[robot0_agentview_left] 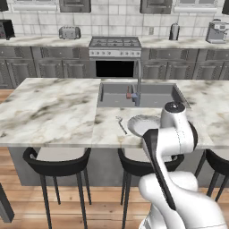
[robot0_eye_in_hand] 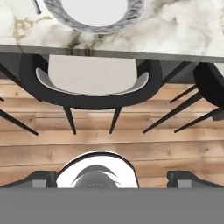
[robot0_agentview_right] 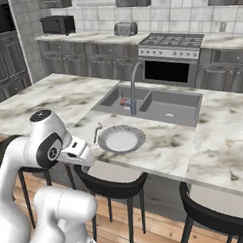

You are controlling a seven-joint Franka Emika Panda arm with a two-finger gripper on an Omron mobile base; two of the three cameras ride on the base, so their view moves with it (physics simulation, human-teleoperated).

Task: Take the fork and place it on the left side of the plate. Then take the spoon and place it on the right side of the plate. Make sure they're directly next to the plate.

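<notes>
Just left of the plate (robot0_agentview_right: 121,139) lies the fork (robot0_agentview_right: 97,131); pincer (robot0_eye_in_hand: 112,178) spread, empty.

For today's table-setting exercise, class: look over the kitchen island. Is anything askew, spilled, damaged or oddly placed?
Nothing is spilled or broken. One oddity: only one utensil lies by the plate, on its left and at a slant rather than straight alongside. It is too small to tell fork from spoon. The open gripper hangs over the floor by a stool.

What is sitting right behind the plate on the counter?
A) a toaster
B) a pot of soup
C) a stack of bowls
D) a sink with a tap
D: the grey sink with its tall tap is set into the counter just beyond the plate.
</notes>
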